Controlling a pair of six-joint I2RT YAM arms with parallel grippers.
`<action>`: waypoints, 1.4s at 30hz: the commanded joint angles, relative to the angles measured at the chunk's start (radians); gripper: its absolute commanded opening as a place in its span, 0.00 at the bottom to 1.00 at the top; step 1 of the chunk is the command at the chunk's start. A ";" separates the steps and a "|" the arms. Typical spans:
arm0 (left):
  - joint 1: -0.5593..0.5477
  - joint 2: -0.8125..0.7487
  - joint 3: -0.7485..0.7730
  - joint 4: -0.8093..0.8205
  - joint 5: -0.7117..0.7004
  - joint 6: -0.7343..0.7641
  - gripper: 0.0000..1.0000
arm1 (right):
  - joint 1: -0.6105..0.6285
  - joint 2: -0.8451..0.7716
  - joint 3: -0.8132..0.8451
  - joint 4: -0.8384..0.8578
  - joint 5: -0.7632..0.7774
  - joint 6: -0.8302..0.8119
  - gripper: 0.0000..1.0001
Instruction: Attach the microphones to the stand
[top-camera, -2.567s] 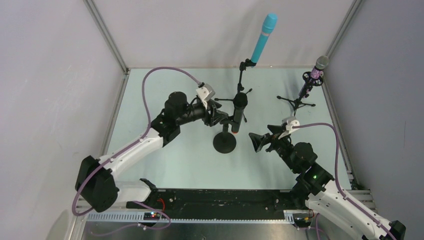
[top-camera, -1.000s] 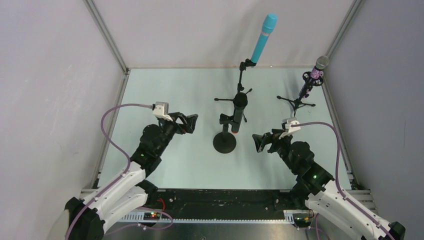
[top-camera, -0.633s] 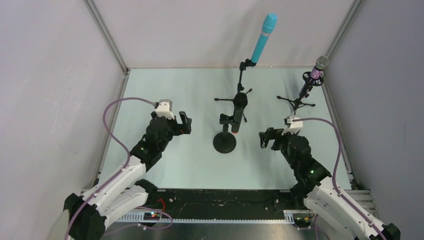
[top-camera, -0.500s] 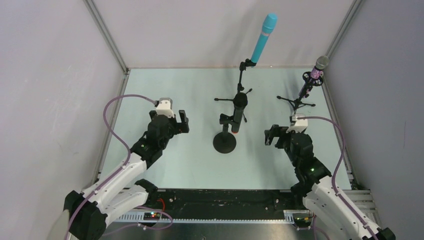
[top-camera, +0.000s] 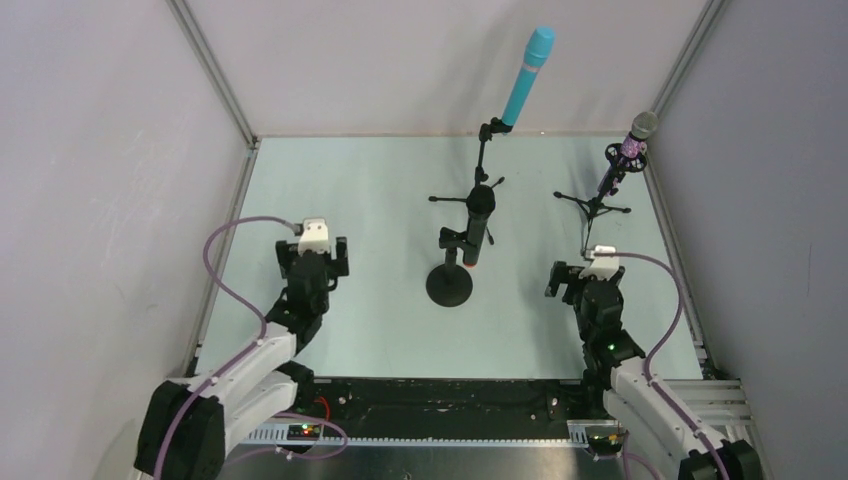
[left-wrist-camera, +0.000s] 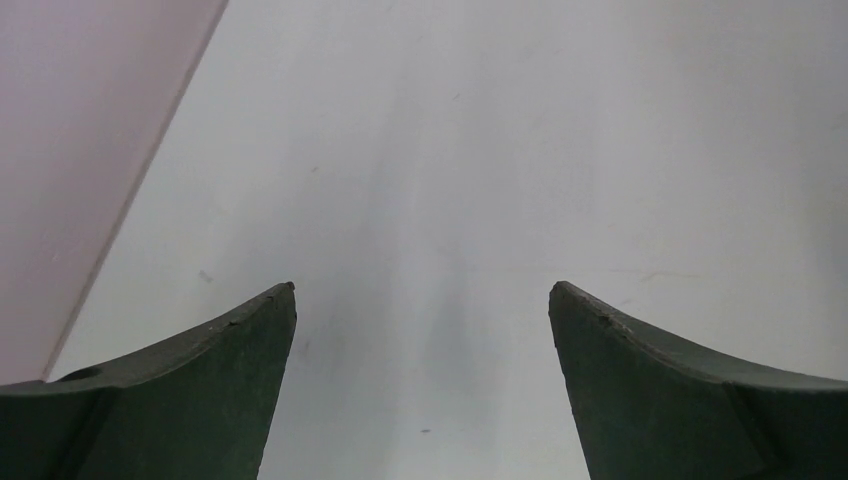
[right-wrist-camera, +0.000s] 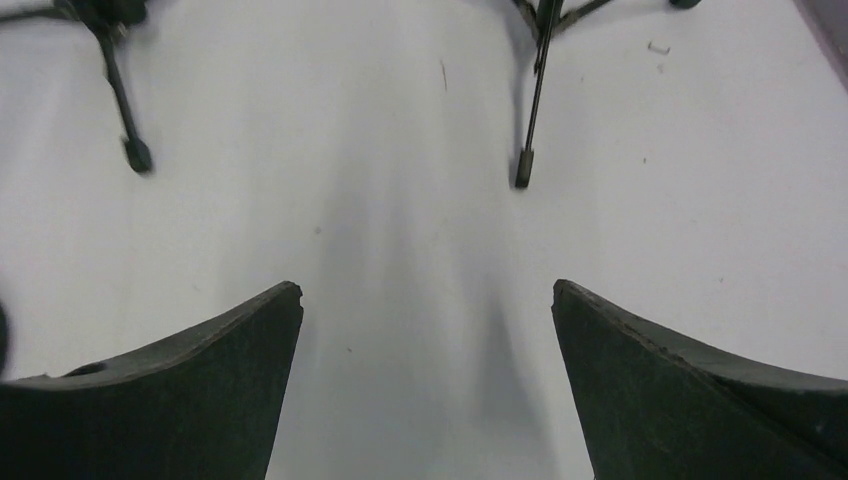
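Note:
The turquoise microphone (top-camera: 527, 76) sits tilted in a tall tripod stand (top-camera: 484, 160) at the back middle. The purple glittery microphone (top-camera: 628, 150) sits in a small tripod stand (top-camera: 598, 203) at the back right. The black microphone with an orange end (top-camera: 477, 225) stands clipped in a round-base stand (top-camera: 449, 284) in the middle. My left gripper (top-camera: 312, 258) is open and empty, left of the round-base stand; its fingers (left-wrist-camera: 230, 350) frame bare table. My right gripper (top-camera: 584, 275) is open and empty, right of that stand; tripod legs (right-wrist-camera: 530, 110) show ahead of it.
The pale table (top-camera: 380, 200) is walled by white panels at the left, back and right. A metal frame rail (top-camera: 215, 75) runs up the back left corner. A black cable tray (top-camera: 440, 400) lies along the near edge between the arm bases.
Both arms have drawn back toward their bases, away from the middle stand. The left gripper let go of the black microphone, which stays in its stand. Both grippers now point forward.

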 joint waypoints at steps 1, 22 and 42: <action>0.093 -0.005 -0.184 0.469 0.038 0.117 1.00 | -0.008 0.029 -0.141 0.462 -0.025 -0.146 1.00; 0.324 0.358 -0.328 1.139 0.332 0.143 1.00 | -0.167 0.649 -0.064 1.034 -0.259 -0.207 1.00; 0.328 0.368 -0.223 0.969 0.160 0.073 1.00 | -0.282 0.758 0.089 0.840 -0.274 -0.075 1.00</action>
